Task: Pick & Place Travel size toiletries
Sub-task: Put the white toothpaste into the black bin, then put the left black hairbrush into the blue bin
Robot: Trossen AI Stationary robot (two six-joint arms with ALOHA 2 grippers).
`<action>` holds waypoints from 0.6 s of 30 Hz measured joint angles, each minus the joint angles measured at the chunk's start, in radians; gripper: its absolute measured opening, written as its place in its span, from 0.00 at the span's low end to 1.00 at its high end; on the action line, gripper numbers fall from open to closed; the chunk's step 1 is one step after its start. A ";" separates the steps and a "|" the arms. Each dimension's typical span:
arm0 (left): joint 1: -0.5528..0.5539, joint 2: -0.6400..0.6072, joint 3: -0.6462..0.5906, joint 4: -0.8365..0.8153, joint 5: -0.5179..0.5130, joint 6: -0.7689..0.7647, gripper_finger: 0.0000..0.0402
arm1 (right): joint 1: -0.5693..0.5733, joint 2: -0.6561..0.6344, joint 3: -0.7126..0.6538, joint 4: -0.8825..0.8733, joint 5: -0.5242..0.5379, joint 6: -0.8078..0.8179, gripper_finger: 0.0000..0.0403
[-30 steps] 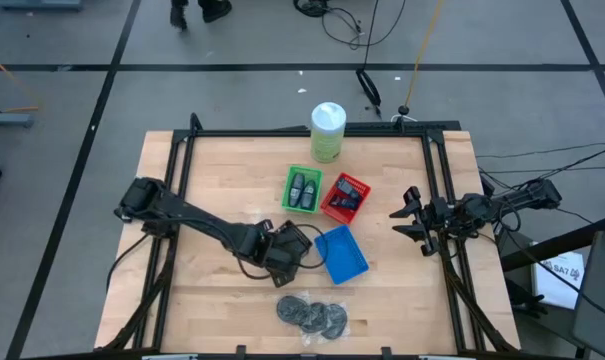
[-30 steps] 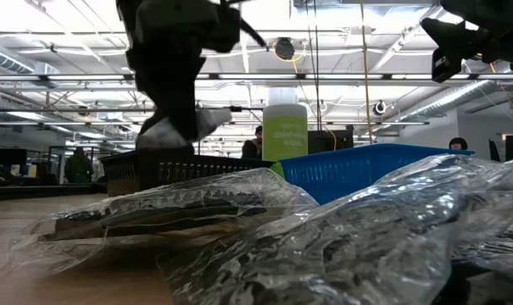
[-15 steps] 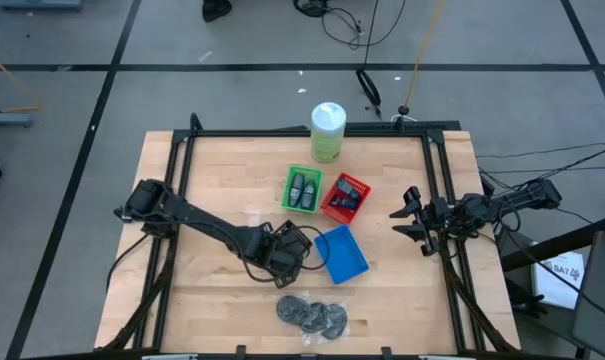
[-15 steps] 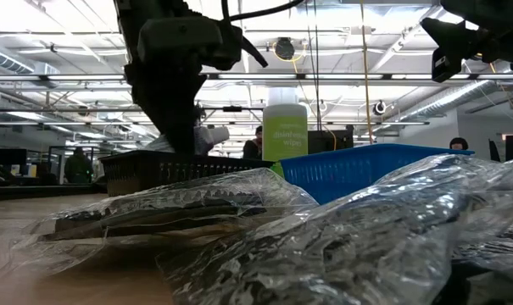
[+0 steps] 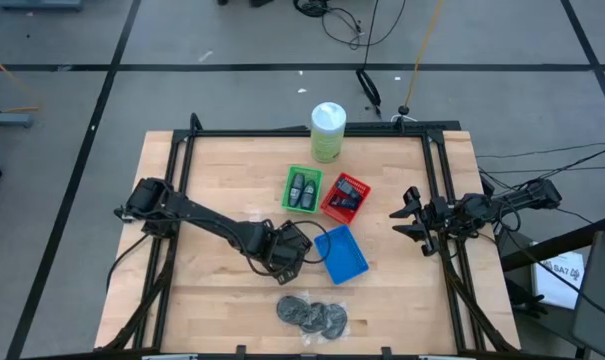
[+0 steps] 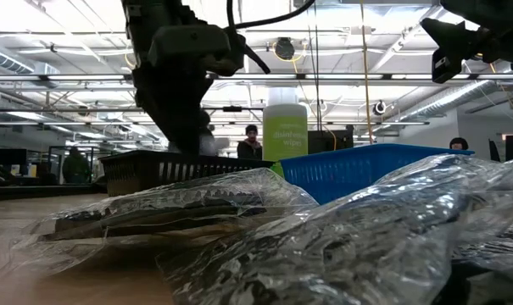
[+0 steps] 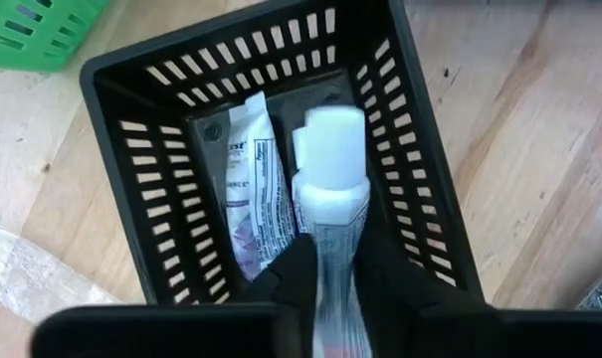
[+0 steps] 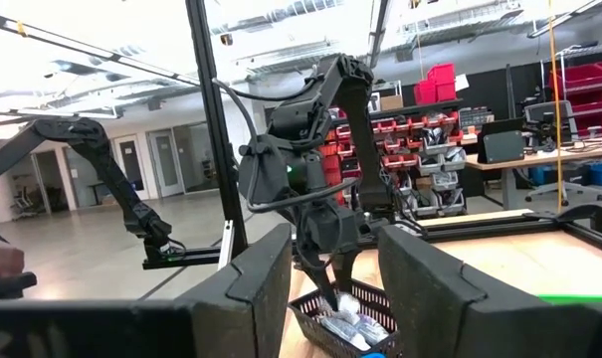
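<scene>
My left gripper (image 5: pixel 282 252) hangs over the black tray (image 5: pixel 295 240) near the table's middle, opening on a small white tube (image 7: pixel 335 234). Another white tube (image 7: pixel 254 189) lies flat on the tray floor beside it. Two dark grey bottles lie in the green tray (image 5: pixel 303 189), and navy packs lie in the red tray (image 5: pixel 346 196). The grey discs (image 5: pixel 312 315), wrapped in clear plastic, lie on the table near its near edge. My right gripper (image 5: pixel 412 220) waits open at the table's right edge. My left gripper's two fingers are opening around the white tube's body (image 7: pixel 332 261), coming from above and pointing down into the black tray. The tube runs along the fingers, white cap (image 7: pixel 335 149) leading. Whether the cap touches the tray floor, I cannot tell.
The blue tray (image 5: pixel 340 254) stands just right of the black one. A tall pale-green canister (image 5: pixel 328 131) stands at the far edge. A black frame rail (image 5: pixel 302 132) runs round the table. Bare wood lies to the left and near left. People show in the room beyond.
My left gripper has gone down into the black tray and is now letting the tube go. In the low view the tube stood clear above the tray wall a second ago and is now almost hidden behind it.
</scene>
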 joint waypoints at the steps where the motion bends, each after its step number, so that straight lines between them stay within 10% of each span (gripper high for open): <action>1: 0.000 0.000 0.000 0.000 0.004 0.001 0.19 | 0.000 0.000 0.000 0.000 0.000 0.000 0.35; 18: -0.017 -0.077 0.000 0.042 -0.060 0.143 0.47 | 0.000 0.000 0.000 0.039 0.000 0.013 0.35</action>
